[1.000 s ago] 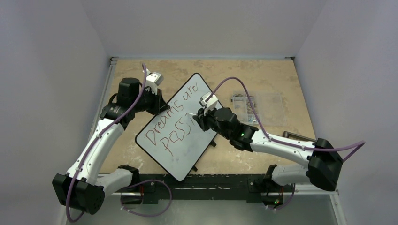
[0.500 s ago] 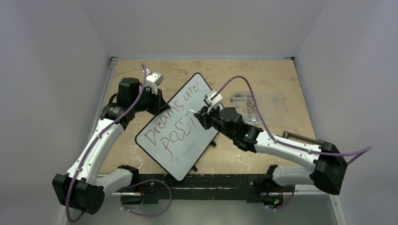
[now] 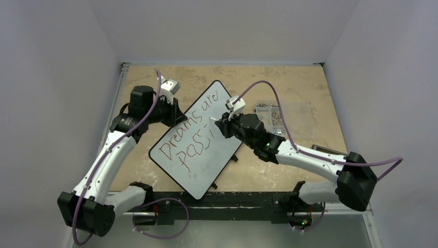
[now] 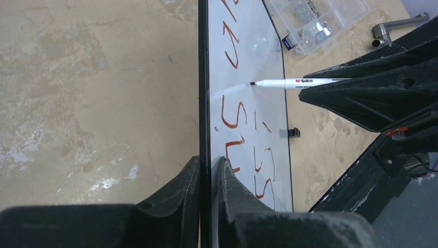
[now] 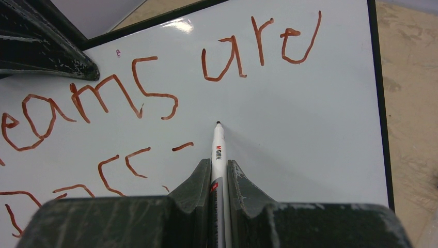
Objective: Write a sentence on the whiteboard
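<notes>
Marker (image 5: 217,150) tip now sits past the last stroke, so we're onto the next letter. Right gripper (image 5: 216,175) pinches it, left gripper (image 4: 209,165) clamps whiteboard (image 5: 310,129)

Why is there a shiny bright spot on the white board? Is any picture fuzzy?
Right wrist view: a light glares off the whiteboard near its top edge, and the marker throws a faint grey shadow to its right. Left wrist view: the glossy board mirrors the marker tip as a pale streak. Top view: even light, with the writing small but readable.
</notes>
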`<move>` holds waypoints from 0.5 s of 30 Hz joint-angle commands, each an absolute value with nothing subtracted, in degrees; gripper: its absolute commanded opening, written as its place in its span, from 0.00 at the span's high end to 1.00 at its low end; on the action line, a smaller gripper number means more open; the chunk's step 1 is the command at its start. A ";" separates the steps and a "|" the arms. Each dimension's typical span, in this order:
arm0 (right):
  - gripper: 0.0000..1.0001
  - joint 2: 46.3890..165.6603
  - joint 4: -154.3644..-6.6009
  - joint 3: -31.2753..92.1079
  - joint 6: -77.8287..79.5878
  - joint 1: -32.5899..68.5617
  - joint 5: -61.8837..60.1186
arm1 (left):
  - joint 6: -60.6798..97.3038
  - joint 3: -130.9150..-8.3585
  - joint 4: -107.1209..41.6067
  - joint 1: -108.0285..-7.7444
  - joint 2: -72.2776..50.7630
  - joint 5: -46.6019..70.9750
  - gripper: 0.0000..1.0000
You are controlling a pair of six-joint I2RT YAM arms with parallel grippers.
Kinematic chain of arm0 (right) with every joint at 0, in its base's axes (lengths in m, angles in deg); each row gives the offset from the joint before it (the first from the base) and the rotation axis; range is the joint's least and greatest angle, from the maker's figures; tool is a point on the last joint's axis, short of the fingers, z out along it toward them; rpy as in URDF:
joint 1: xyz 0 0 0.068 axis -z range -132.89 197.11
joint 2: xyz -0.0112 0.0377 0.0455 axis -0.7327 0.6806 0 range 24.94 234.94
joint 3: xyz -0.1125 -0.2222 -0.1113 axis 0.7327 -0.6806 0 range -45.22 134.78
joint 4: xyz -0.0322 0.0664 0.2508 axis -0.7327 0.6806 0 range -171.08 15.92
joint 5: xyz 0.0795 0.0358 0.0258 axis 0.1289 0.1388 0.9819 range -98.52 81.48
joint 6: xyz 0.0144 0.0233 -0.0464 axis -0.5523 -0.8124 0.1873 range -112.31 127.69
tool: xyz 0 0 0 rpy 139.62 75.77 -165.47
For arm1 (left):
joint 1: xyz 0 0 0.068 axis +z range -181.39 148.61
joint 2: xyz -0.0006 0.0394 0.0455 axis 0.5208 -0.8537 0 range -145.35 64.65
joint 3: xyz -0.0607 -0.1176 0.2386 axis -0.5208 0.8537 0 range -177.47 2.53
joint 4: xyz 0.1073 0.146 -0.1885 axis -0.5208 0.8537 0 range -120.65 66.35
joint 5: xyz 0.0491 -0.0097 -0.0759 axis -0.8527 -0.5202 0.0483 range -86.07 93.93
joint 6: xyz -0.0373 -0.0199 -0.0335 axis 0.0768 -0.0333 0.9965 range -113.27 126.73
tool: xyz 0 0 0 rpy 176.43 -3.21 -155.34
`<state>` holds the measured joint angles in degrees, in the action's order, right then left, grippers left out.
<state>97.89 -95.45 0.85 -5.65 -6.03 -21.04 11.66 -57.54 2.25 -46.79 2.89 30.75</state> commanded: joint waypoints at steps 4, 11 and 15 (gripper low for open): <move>1.00 99.44 -97.75 2.84 -7.40 -5.45 -20.13 | 7.93 -57.15 2.03 -47.03 3.91 29.57 1.00; 1.00 99.13 -97.95 0.34 -7.84 -5.45 -19.60 | 7.96 -57.15 1.96 -47.03 3.96 29.73 1.00; 1.00 98.63 -97.73 -0.91 -8.25 -5.42 -19.19 | 8.00 -57.15 1.95 -47.03 3.98 29.76 1.00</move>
